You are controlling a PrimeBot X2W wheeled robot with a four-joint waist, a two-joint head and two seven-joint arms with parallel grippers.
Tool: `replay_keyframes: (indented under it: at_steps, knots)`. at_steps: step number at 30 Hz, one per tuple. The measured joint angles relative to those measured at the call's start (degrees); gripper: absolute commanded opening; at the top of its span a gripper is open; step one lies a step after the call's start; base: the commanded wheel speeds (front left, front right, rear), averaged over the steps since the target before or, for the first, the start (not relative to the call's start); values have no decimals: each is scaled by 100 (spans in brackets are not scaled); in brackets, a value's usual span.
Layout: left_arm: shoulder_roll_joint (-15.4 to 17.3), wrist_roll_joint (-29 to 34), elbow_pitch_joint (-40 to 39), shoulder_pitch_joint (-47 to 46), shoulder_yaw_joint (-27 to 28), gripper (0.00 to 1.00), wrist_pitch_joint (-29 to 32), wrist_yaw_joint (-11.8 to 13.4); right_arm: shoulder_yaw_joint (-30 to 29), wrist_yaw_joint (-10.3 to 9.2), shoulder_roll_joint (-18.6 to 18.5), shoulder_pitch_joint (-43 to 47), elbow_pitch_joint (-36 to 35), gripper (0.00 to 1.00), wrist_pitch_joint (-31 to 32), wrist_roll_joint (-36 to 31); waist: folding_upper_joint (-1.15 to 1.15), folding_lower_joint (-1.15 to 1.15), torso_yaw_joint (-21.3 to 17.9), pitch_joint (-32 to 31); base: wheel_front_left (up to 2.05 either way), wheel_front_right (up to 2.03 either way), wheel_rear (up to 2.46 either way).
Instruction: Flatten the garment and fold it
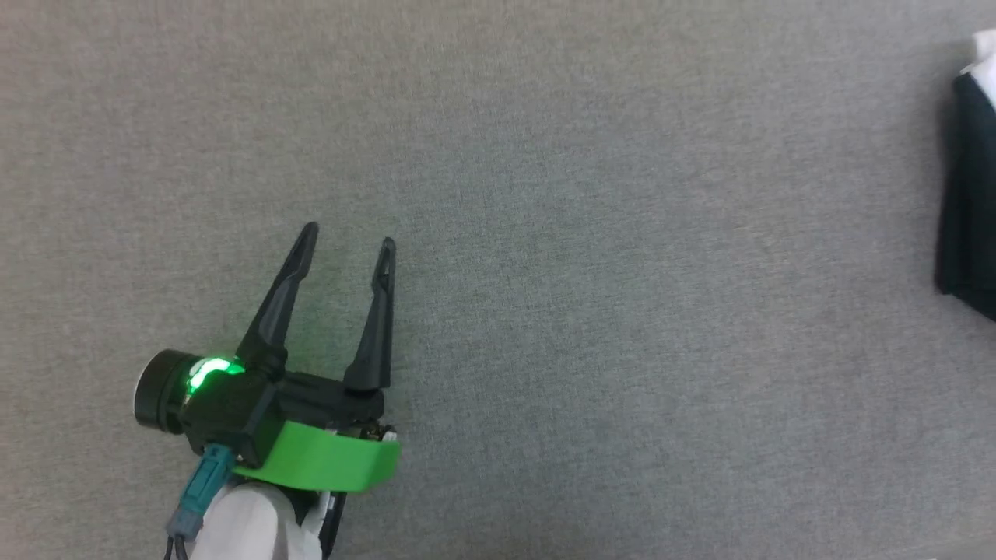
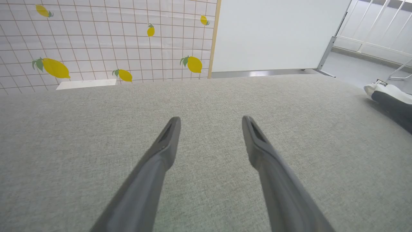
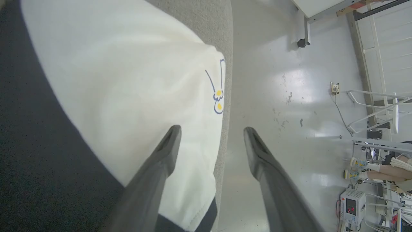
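Note:
The garment (image 3: 128,80), white with a black band and a small blue and yellow print, lies folded at the edge of the grey table. Its black and white edge shows at the far right in the head view (image 1: 969,187) and in the left wrist view (image 2: 389,100). My right gripper (image 3: 212,129) hovers open above the garment's white edge, with nothing between its fingers. Far to the left of the garment, over bare grey cloth, my left gripper (image 1: 350,237) stands open and empty, its fingers (image 2: 167,141) spread wide.
The grey fabric table (image 1: 591,311) ends just past the garment; beyond it is a pale glossy floor (image 3: 289,96). A lemon-print tiled wall (image 2: 106,42) and a white board (image 2: 273,35) stand behind the table. A person's feet (image 3: 357,167) and equipment sit at the floor's far side.

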Motion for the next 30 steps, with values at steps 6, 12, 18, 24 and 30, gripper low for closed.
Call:
replay_keyframes:
  at_steps: [6,12,18,24,30]
  knots:
    - [-47,12,168,198,133,100,-175,216,-241,0,242,168,-142,100,-114,-48,0,-1,-7,-461,0,0,0]
    - [-91,-52,338,617,166,100,-246,310,-703,-1,829,755,-447,100,-307,-29,0,-1,-2,-1088,0,0,0]
    - [-111,-164,411,1032,166,100,-260,365,-1155,-1,1637,1536,-1238,100,-620,147,0,-1,56,-1761,0,0,0]
    - [-121,-231,442,1214,166,100,-253,409,-1485,-1,2458,2447,-2246,100,-1054,193,0,-1,221,-2341,0,0,0]
    - [-116,-290,495,1420,213,100,-254,466,-1484,-1,3163,3079,-2878,100,-1551,51,0,-1,413,-2787,0,0,0]
